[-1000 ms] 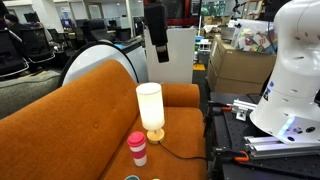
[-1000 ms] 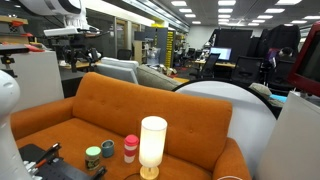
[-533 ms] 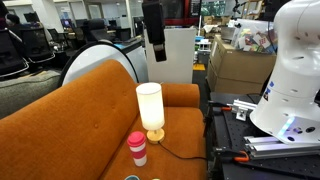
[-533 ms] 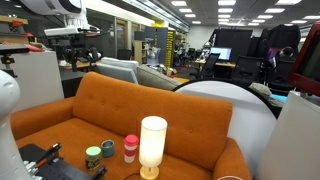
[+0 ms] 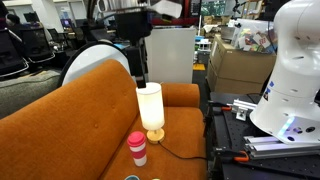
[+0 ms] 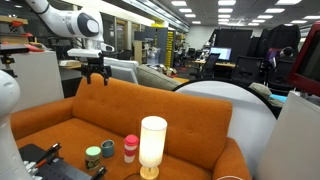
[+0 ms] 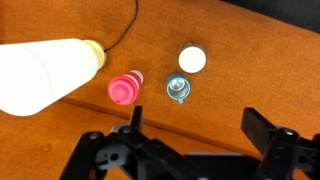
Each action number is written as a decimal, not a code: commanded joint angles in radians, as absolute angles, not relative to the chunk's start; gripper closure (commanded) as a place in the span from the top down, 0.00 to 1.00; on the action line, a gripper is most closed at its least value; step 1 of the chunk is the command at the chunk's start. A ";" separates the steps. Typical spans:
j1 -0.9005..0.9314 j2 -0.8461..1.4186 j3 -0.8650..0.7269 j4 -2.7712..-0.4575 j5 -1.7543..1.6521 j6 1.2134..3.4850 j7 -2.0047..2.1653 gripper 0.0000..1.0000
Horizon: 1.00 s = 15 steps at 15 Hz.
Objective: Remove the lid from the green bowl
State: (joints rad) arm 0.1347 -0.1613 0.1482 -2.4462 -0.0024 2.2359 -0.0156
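The green bowl (image 6: 93, 156) stands on the orange sofa seat. In the wrist view it is a small bowl with a white lid on it. My gripper (image 7: 198, 125) is open and empty, high above the seat, with the bowl showing just beyond its fingers. In both exterior views the gripper (image 5: 137, 78) (image 6: 95, 80) hangs over the sofa backrest, well above the bowl. In the exterior view with the white robot base only a sliver of a small object (image 5: 132, 178) shows at the bottom edge.
A white table lamp (image 5: 149, 105) (image 6: 152, 145) (image 7: 50, 75) stands on the sofa with its cord trailing. A pink-lidded cup (image 5: 137, 147) (image 6: 130, 148) (image 7: 124, 88) is beside the bowl. A small open teal mug sits close by. The orange backrest (image 6: 150, 100) rises behind.
The arm has swung down and sideways, so the gripper now hangs lower, over the sofa backrest. The objects on the seat have not moved.
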 commanded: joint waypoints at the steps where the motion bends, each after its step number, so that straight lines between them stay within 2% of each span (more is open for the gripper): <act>1: 0.143 -0.055 0.132 -2.445 0.061 2.304 -0.104 1.00; 15: 0.136 0.060 0.141 -2.442 0.097 2.393 -0.167 1.00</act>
State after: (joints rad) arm 0.1352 0.0035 0.1432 -2.4489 0.0455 2.3412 -0.0879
